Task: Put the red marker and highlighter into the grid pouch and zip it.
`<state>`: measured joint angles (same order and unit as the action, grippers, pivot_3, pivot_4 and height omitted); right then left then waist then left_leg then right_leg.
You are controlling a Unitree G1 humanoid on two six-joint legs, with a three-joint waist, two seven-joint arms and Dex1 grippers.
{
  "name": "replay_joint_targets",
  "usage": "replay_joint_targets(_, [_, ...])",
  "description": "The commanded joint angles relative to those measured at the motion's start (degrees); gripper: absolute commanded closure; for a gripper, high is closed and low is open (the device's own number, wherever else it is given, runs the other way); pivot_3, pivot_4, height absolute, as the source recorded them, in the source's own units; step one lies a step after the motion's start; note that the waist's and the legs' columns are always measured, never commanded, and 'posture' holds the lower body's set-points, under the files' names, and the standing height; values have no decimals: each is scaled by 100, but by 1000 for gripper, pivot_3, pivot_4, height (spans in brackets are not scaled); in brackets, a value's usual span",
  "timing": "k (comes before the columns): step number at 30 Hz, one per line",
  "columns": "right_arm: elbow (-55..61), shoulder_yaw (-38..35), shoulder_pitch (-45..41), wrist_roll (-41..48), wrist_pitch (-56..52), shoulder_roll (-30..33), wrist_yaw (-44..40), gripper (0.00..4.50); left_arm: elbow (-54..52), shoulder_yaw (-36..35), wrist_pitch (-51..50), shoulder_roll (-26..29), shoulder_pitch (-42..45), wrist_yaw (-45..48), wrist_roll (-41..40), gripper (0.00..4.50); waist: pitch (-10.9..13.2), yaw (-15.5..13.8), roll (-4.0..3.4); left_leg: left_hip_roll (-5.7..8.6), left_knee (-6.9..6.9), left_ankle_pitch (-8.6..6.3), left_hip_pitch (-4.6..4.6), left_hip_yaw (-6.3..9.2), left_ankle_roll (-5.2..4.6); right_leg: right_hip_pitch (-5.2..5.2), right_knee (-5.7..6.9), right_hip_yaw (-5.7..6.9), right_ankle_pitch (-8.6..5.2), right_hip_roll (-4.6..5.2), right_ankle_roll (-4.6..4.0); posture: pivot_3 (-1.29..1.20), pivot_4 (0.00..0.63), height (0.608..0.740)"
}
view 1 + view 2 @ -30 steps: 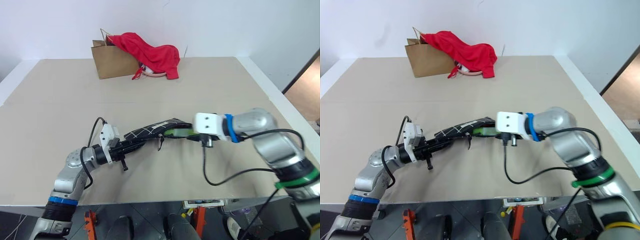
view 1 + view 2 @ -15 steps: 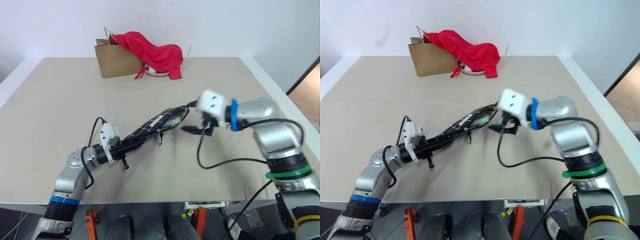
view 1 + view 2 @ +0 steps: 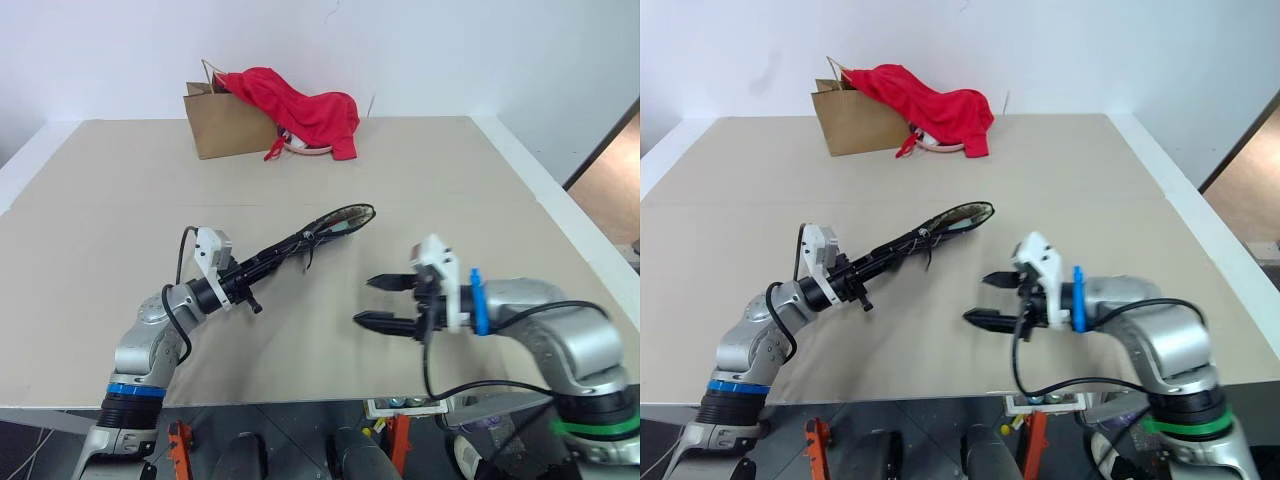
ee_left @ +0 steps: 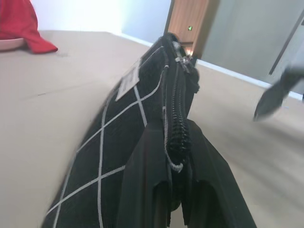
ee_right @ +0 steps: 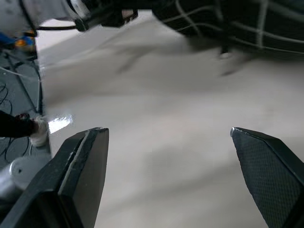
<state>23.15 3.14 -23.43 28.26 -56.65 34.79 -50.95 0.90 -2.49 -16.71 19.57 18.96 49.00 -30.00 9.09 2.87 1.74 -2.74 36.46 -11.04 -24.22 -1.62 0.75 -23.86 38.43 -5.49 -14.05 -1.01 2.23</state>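
- Left eye view: the grid pouch [image 3: 318, 229] is held raised above the desk [image 3: 450, 180] by the left gripper [image 3: 250, 273], which is closed on its near end. The long axis of the pouch runs from this gripper up and away toward the right. The far end is gaping, and something light green is seen in the mouth; it is probably the highlighter. The red marker cannot be made out.
- Right eye view: the right gripper [image 3: 992, 298] is seen wide open and empty, near the front of the desk. The open mouth of the pouch lies beyond it and to its left, apart from it. A brown paper bag [image 3: 852, 122] with a red cloth [image 3: 930, 104] over it stands at the far edge.
- Left wrist view: the zipper [image 4: 176, 114] runs along the upper edge of the pouch, between the closed fingers [image 4: 156, 190].
- Right wrist view: the spread fingers [image 5: 80, 171] are seen over bare desk, with the pouch above and beyond them.
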Motion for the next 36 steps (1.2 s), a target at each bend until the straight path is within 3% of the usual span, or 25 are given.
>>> replay_joint_targets(1, [-746, 341, -777, -420, -230, -897, 1166, 54, -160, 1, 25, -23, 121, 13, -24, 4500, 1, 15, 5, 0, 2, 3, 0, 1, 5, -4, -3, -6, 15, -3, -6, 0, 150, 740])
replay_joint_targets(4, [-1301, 555, -1278, -648, -155, -1448, 1589, 54, -217, 77, 58, -32, 78, 45, 22, 4500, 0, -7, 10, 0, -1, 9, -7, 5, 2, -6, -4, 0, 13, -5, -2, 0, 150, 740])
replay_joint_targets(11, [-1812, 722, -1772, -819, 31, -1868, 1827, 54, -267, 179, 136, -31, -2, 91, 92, 4500, 0, -22, 10, 11, -4, 0, -44, 5, 6, -33, -8, 2, 15, 12, -23, 0, 150, 740])
replay_joint_targets(12, [-1790, 742, -1775, -824, 61, -1847, 1789, 459, -267, 185, 142, -28, -5, 100, 100, 4500, 0, -19, 10, 11, -4, 0, -44, 5, 6, -33, -8, 2, 15, 11, -23, 0, 150, 740])
replay_joint_targets(14, [-1763, 735, -1765, -832, 112, -1802, 1743, 846, -266, 193, 153, -23, -8, 108, 107, 4500, 0, -18, 10, 9, -5, 0, -44, 9, 6, -34, -7, 8, 15, 9, -25, 0, 150, 740])
replay_joint_targets(16, [-1753, 697, -1737, -834, 160, -1757, 1721, 1796, -272, 198, 169, -15, -28, 118, 111, 4500, 0, -18, 10, 8, -4, 0, -44, 11, 6, -34, -7, 10, 13, 8, -23, 0, 150, 740])
replay_joint_targets(17, [-1750, 681, -1721, -832, 176, -1730, 1710, 2060, -277, 198, 178, -11, -41, 125, 114, 4500, 0, -18, 10, 8, -5, 0, -44, 11, 6, -34, -7, 10, 12, 8, -21, 0, 150, 740])
replay_joint_targets(18, [-1745, 671, -1708, -828, 192, -1703, 1698, 2995, -281, 198, 185, -7, -50, 132, 118, 4500, 0, -18, 10, 8, -4, 0, -43, 9, 6, -34, -7, 9, 10, 8, -17, 0, 150, 740])
replay_joint_targets(19, [-1746, 656, -1699, -820, 206, -1663, 1678, 3130, -281, 196, 191, -1, -57, 138, 123, 4500, 0, -18, 10, 8, -4, 0, -43, 9, 6, -34, -7, 9, 10, 8, -17, 0, 150, 740])
replay_joint_targets(20, [-1742, 631, -1685, -809, 219, -1627, 1666, 3755, -289, 189, 197, 6, -69, 144, 127, 4500, 0, -18, 10, 8, -4, 0, -43, 9, 6, -34, -7, 9, 10, 8, -17, 0, 150, 740])
replay_joint_targets(23, [-1732, 582, -1653, -778, 241, -1525, 1620, 4442, -286, 168, 212, 21, -78, 155, 140, 4500, 0, -18, 10, 8, -4, 0, -43, 9, 6, -34, -7, 9, 10, 8, -17, 0, 150, 740])
replay_joint_targets(36, [-1427, 236, -1326, -739, 441, -787, 1400, 4442, -219, 101, 248, 42, -49, 180, 173, 4500, 0, -18, 10, 8, -4, 0, -43, 8, 6, -34, -7, 7, -2, 8, 3, 0, 150, 740])
